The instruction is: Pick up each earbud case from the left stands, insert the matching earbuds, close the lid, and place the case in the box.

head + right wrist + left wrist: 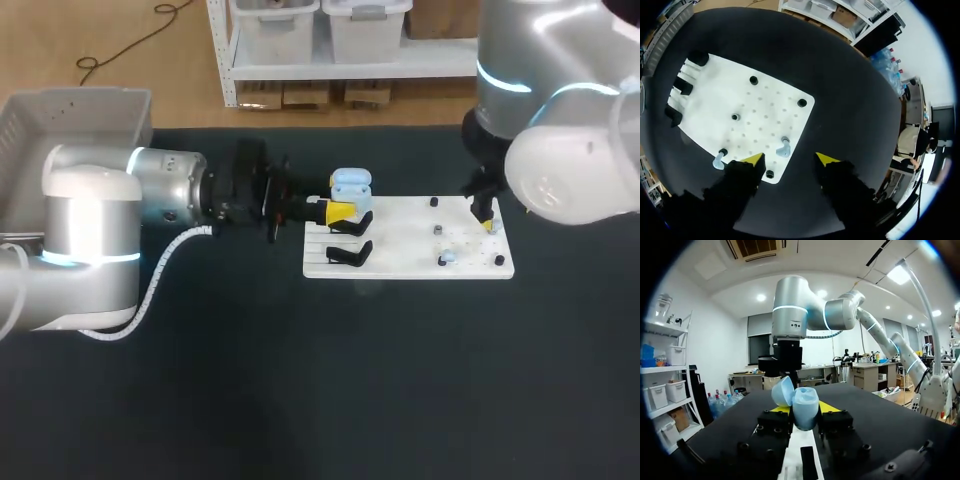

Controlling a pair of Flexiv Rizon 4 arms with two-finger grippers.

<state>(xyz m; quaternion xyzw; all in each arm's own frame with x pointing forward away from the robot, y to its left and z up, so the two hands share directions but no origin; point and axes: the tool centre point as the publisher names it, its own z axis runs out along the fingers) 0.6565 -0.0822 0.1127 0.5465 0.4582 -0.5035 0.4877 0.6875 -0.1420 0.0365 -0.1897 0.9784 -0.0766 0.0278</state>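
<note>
Slippage is your main risk: your left end effector (804, 408) clamps the pale-blue rounded plastic earbud case (805, 399), lid open, at the black stands (352, 252), so any tilt could misalign it. Your right end effector (790, 159) hangs released above the small pale-blue earbuds (784, 148).

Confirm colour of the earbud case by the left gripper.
Light blue: the earbud case shows best in the left wrist view.
</note>
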